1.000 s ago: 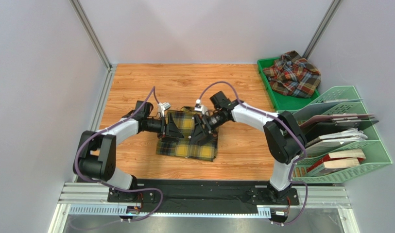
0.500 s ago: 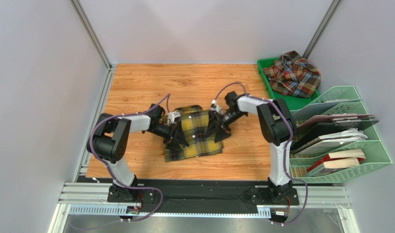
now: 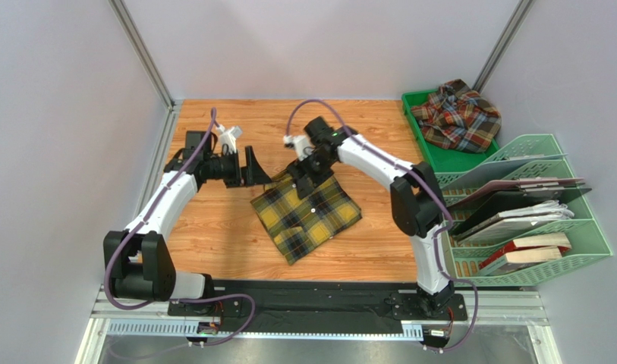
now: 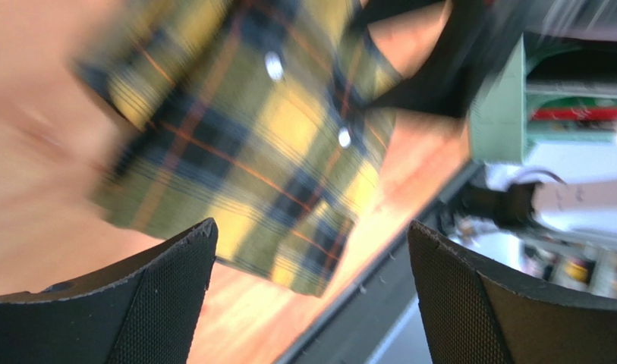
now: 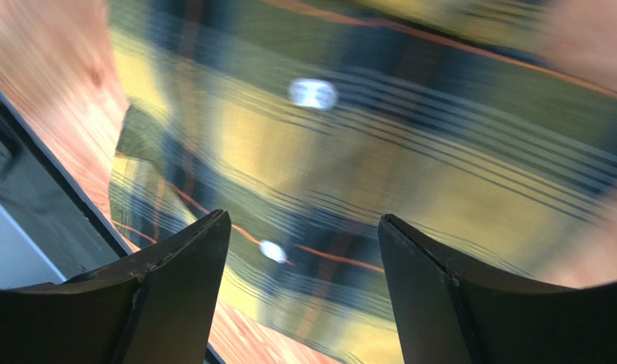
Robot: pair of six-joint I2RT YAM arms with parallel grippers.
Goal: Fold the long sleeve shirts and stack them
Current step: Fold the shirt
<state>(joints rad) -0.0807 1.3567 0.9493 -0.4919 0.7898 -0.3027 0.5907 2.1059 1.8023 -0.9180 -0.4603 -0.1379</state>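
The yellow and black plaid shirt (image 3: 306, 214) lies folded on the wooden table, turned like a diamond. It shows blurred in the left wrist view (image 4: 243, 129) and fills the right wrist view (image 5: 379, 152). My left gripper (image 3: 258, 168) hangs open just off the shirt's far-left corner, with nothing between its fingers (image 4: 152, 288). Over the shirt's far corner, my right gripper (image 3: 302, 179) has its jaws apart and the cloth lies below them (image 5: 303, 250). The rust-red plaid shirt (image 3: 457, 117) is crumpled in the green tray at the back right.
The green tray (image 3: 439, 158) stands at the table's back right. A green file rack (image 3: 546, 227) with books and folders sits at the right. Grey walls close in the left, back and right; a black rail (image 3: 319, 299) runs along the near edge.
The yellow shirt has turned. My left gripper has pulled back off it to the far left and opened. My right gripper has moved to the shirt's far corner.
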